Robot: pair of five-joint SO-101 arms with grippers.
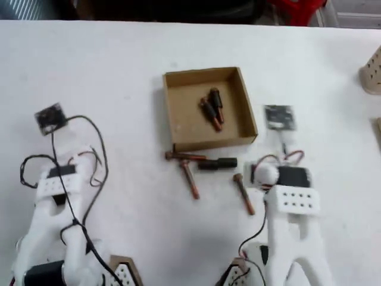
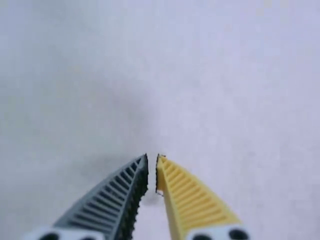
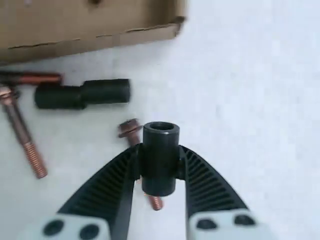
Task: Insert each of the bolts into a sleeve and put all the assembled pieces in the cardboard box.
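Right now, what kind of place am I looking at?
Probably a robot test bench: a white table, a cardboard box, loose bolts, and the right gripper holding a sleeve.

- The white table is brightly and evenly lit from overhead by diffuse light, and no hard glare spot shows.
- Along the top of the high view, the strip beyond the table is dark.
- The cardboard box has a thin soft shadow along its lower wall. Its floor is lit evenly.
- The arms at the lower left and lower right throw only faint, soft-edged shadows.
- In the left wrist view, a pale grey shadow spreads on the table around the tips of the left gripper.
- In the right wrist view, the right gripper grips the held sleeve, whose matte black rim carries a weak sheen.
- The lying sleeve has a soft shadow under it.
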